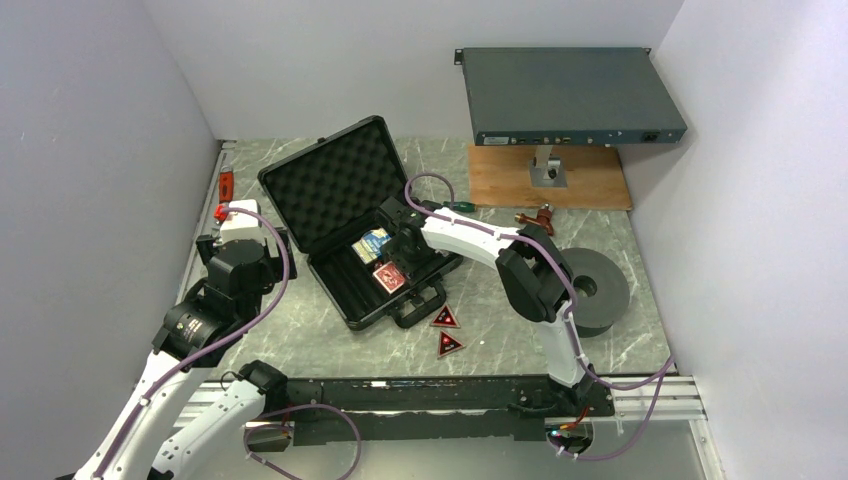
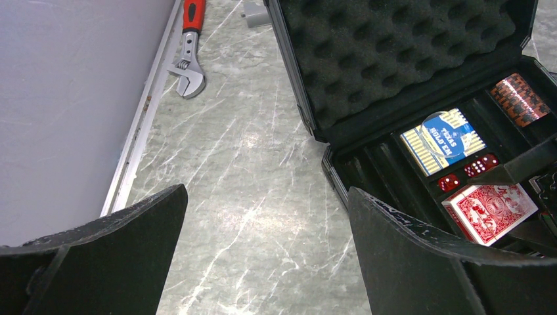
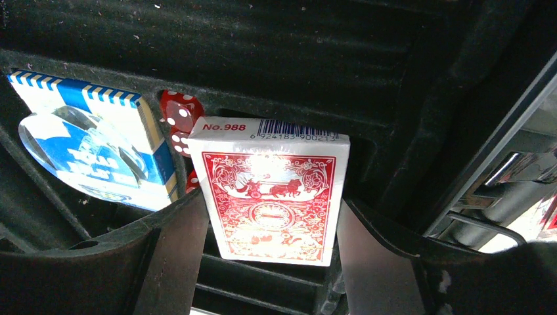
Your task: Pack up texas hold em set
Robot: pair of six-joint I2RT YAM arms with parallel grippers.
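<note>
A: Noted: the right gripper [image 3: 269,226] is clamped on the red card deck [image 3: 272,197] inside the briefcase [image 1: 330,185], just beside the blue deck [image 3: 98,151] and the red dice [image 3: 176,111].

B: The deck looks tilted. I'd level it over its slot, lower until seated, then release, clear of the dice.

A: The left gripper [image 2: 266,197] is spread wide and empty, left of the briefcase. Two triangular tokens [image 1: 446,318] lie in front of it.

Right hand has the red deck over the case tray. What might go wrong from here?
The red deck in the right hand sits beside the red dice and may land on them. Two triangular tokens lie on the table outside the case and may get left out.
</note>
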